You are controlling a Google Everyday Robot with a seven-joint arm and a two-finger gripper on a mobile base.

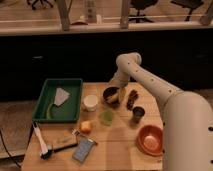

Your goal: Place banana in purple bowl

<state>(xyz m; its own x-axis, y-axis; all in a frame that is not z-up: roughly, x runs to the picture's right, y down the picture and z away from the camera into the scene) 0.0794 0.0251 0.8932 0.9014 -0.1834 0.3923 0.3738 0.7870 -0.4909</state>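
Banana (121, 93) is noted at the right rim of the purple bowl (108, 95), just beneath the gripper (118, 86); how far the gripper is open, and whether anything is held, cannot be told. If released off-centre, the banana could be tipped over the rim toward the brown item (132, 99) at right. Long axis is judged steeply tilted, upper end toward the gripper; exact heading is not made out.

Wooden table (120, 137), dark wall (60, 60), office chairs (143, 6) behind.
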